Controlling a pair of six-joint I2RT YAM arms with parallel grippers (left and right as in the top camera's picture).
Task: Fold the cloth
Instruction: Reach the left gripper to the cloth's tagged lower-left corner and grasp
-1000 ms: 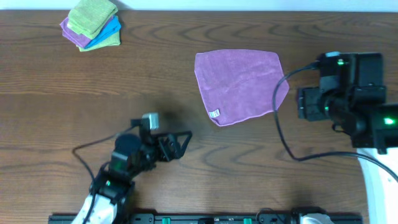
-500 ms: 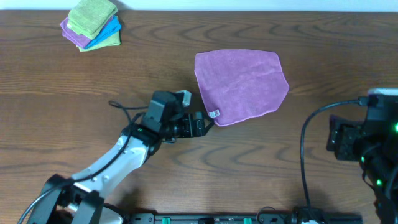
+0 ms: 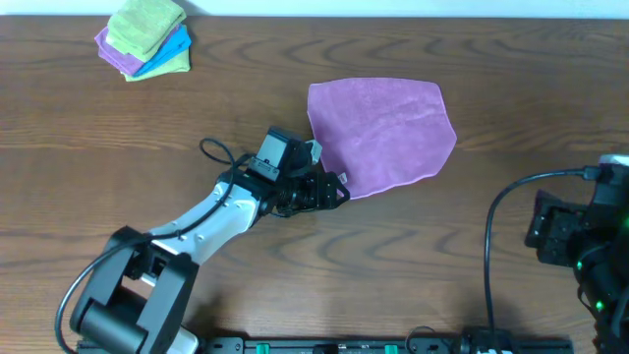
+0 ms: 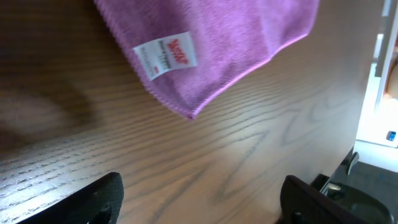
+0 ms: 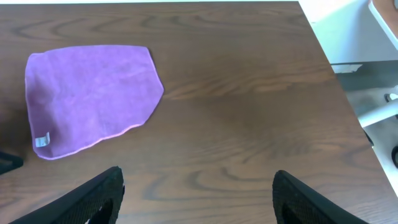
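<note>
The lilac cloth [image 3: 378,133] lies flat on the wooden table, right of centre. Its front-left corner carries a small white tag [image 4: 165,55]. My left gripper [image 3: 337,191] is open and empty, its fingers right at that tagged corner. In the left wrist view the cloth [image 4: 211,37] fills the top, and the open fingers [image 4: 199,199] sit just short of its corner. My right gripper [image 5: 196,196] is open and empty over bare table at the right edge. The right wrist view shows the whole cloth [image 5: 87,93] far off to the left.
A stack of folded cloths, lime-green, bright blue and purple [image 3: 145,39], sits at the table's far left corner. The table's right edge [image 5: 339,74] drops off to a grey floor. Black cables trail from both arms.
My left arm has reached right and forward from the near left up to the cloth's tagged corner. My right arm has pulled back from beside the cloth to the near right.
</note>
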